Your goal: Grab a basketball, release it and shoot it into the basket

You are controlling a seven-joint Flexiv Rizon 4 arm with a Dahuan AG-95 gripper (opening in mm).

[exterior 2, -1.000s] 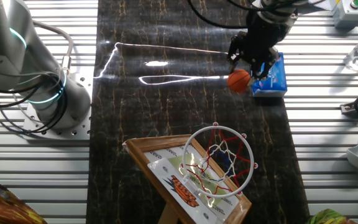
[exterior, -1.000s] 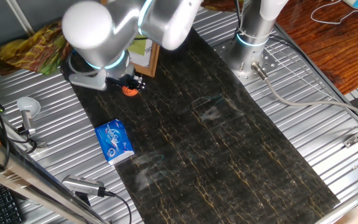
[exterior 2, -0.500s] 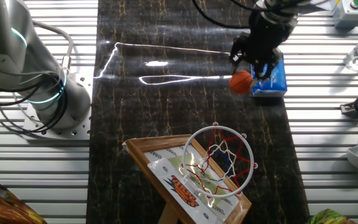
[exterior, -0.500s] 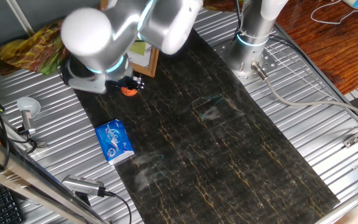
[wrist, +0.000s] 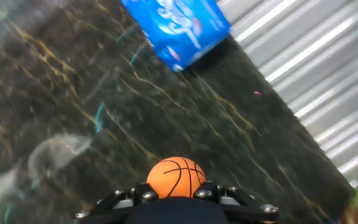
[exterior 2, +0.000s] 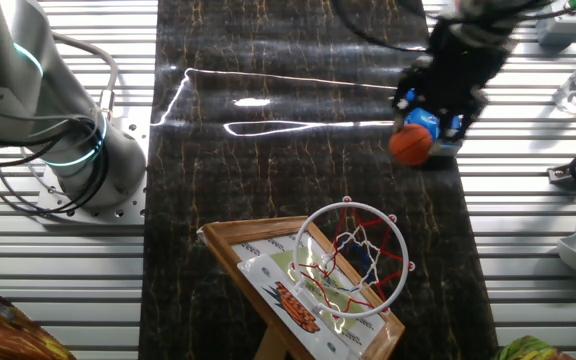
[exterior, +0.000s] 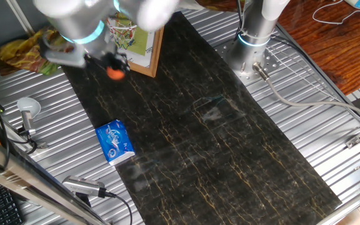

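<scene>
My gripper (wrist: 176, 186) is shut on the small orange basketball (wrist: 176, 177) with dark seams, and holds it in the air above the dark mat. The ball also shows in one fixed view (exterior: 114, 72) and in the other fixed view (exterior 2: 411, 145), under the black gripper (exterior 2: 430, 118). The basket has a white rim (exterior 2: 356, 258) with a red, white and blue net on a wood-framed backboard (exterior 2: 288, 290). It stands at the mat's end, a short way from the ball. In one fixed view the backboard (exterior: 139, 47) lies just beside the ball.
A blue-and-white packet (exterior: 114, 142) lies at the mat's edge; it shows in the hand view (wrist: 178, 26) and is mostly hidden behind the gripper in the other fixed view. A second arm's base (exterior 2: 63, 140) stands beside the mat. Ribbed metal table (exterior: 305, 125) surrounds the mat.
The arm has swung fast with the ball, blurred now. In one fixed view it moved up-left beside the backboard. In the other fixed view the ball moved right and nearer the hoop.
</scene>
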